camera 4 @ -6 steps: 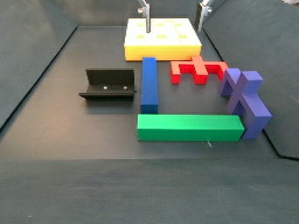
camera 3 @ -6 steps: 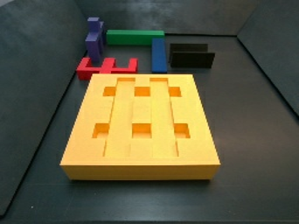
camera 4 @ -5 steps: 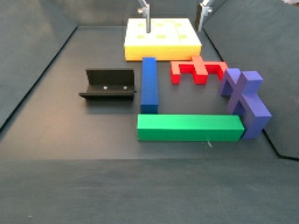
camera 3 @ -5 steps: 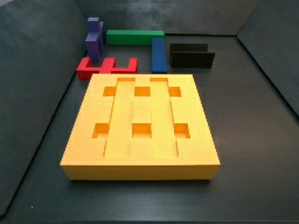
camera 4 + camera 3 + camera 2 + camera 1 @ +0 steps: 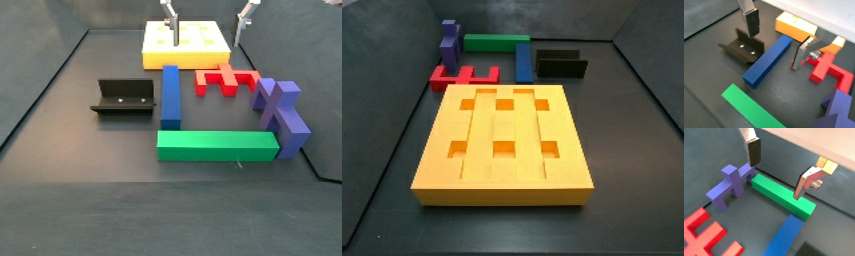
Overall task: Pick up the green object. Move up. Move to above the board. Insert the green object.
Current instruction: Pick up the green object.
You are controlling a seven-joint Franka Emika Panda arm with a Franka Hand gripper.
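Dark surface (image 5: 80, 140) carries my green bar (image 5: 218, 146) near the board (image 5: 505, 145); end effector (image 5: 779, 166) hangs above, wide open, empty.

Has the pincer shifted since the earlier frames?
Yes. In a side view the pincer has drifted slightly right against the board, fingers spread and empty.

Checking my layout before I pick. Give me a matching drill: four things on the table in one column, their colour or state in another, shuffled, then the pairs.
1. green object
2. board
3. end effector
4. fixture

A. open, holding nothing, above the floor among the pieces
B. dark U-shaped bracket beside the blue bar
C. orange-yellow slab with square recesses
D. lying flat on the floor, ungrasped

Pairs: 1-D, 2-C, 3-A, 4-B
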